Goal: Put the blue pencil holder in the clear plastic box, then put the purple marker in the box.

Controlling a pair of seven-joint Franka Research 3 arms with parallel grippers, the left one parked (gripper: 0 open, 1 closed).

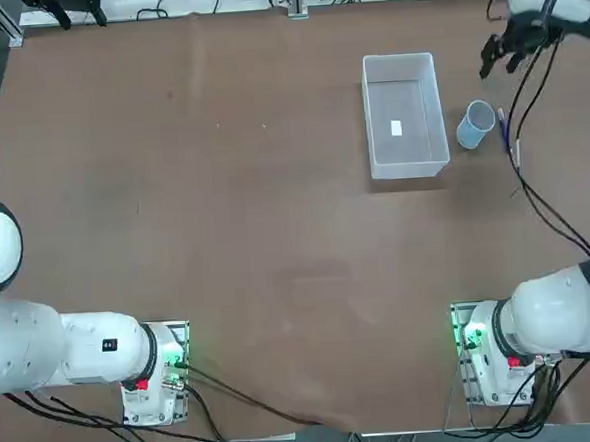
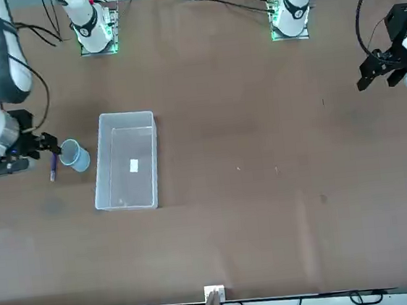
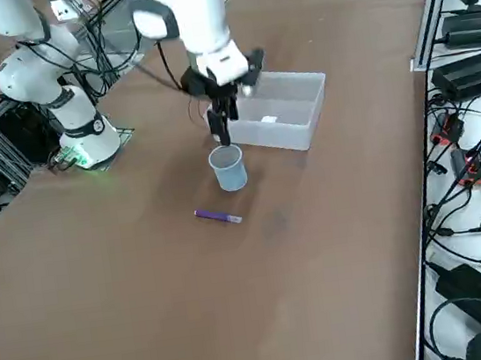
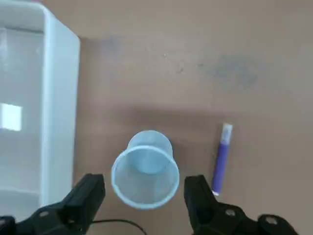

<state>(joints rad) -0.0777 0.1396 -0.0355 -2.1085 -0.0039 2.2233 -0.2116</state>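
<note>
Right arm stretched far out from its base over the table's far right part, wrist bent so the camera looks straight down. Right gripper (image 4: 145, 196) hangs above the tabletop, fingers (image 4: 87, 195) spread wide apart, nothing between them touching either pad. Black cable trails along the arm back toward the base.

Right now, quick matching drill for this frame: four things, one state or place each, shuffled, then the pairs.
1. blue pencil holder
2. clear plastic box
3. purple marker
4. right gripper

a. lying flat on the table
b. open, above the cup
c. upright, between box and marker
d. holds only a white label

Pairs: 1-c, 2-d, 3-a, 4-b
</note>
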